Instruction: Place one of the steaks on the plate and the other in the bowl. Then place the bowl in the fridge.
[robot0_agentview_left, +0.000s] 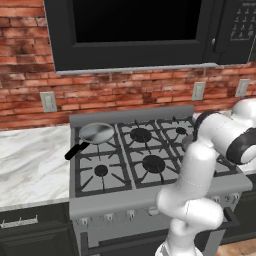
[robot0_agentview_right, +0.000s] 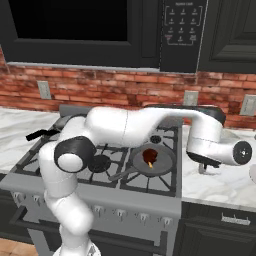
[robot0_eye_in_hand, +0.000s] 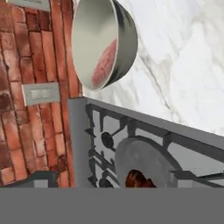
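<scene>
Two frying pans sit on the gas stove (robot0_agentview_left: 150, 165): one grey pan (robot0_agentview_left: 96, 133) with a black handle on the rear-left burner in the left base view, and a second pan (robot0_agentview_right: 152, 160) on the front-right burner in the right base view, holding one steak (robot0_agentview_right: 149, 157), a dark reddish piece near its middle. In the hand view, which is rolled on its side, the bowl (robot0_eye_in_hand: 114, 41) stands on the marble counter (robot0_eye_in_hand: 183, 74) at about 12 o'clock, close to the brick wall (robot0_eye_in_hand: 26, 131); a pinkish steak with pale streaks (robot0_eye_in_hand: 104, 63) lies inside it against the cream inner wall. The stove's grey edge and grates run across the lower half of that view, with the second pan and its steak at 6 o'clock. The white arm (robot0_agentview_right: 125, 127) reaches across the stove toward 3 o'clock in the right base view, its hand over the counter just beside the stove. The gripper's fingers are not seen clearly in any view; by the record they stand wide apart, with nothing seen held.
</scene>
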